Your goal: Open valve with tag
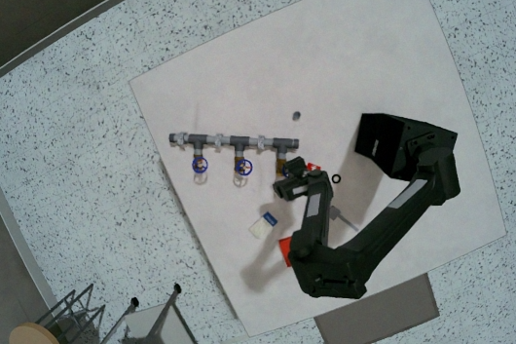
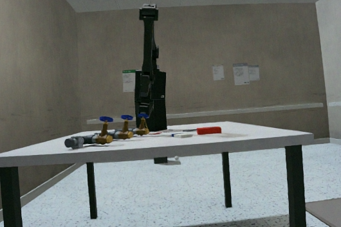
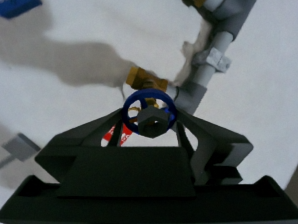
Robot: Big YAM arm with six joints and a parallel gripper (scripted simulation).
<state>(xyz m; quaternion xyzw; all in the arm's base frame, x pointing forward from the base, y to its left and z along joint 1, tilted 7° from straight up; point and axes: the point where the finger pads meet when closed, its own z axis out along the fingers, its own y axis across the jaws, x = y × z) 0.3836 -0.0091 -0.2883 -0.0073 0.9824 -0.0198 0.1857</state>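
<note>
A grey pipe (image 1: 234,140) lies on the white table with three brass valves, each with a blue handwheel. My gripper (image 3: 149,112) is shut on the handwheel of the right-end valve (image 3: 149,107), straight above it; this valve also shows in the side view (image 2: 142,116). A red tag (image 1: 313,167) lies beside that valve, partly hidden under the gripper (image 1: 290,175). The middle valve (image 1: 243,167) and the left valve (image 1: 200,165) stand free. I cannot read the tag.
A white card with a blue end (image 1: 263,225) lies in front of the pipe. A red-handled tool (image 2: 208,130) lies near the arm. A small black ring (image 1: 335,178) and a dark disc (image 1: 296,115) lie on the table. The arm's black base box (image 1: 389,143) stands at the right.
</note>
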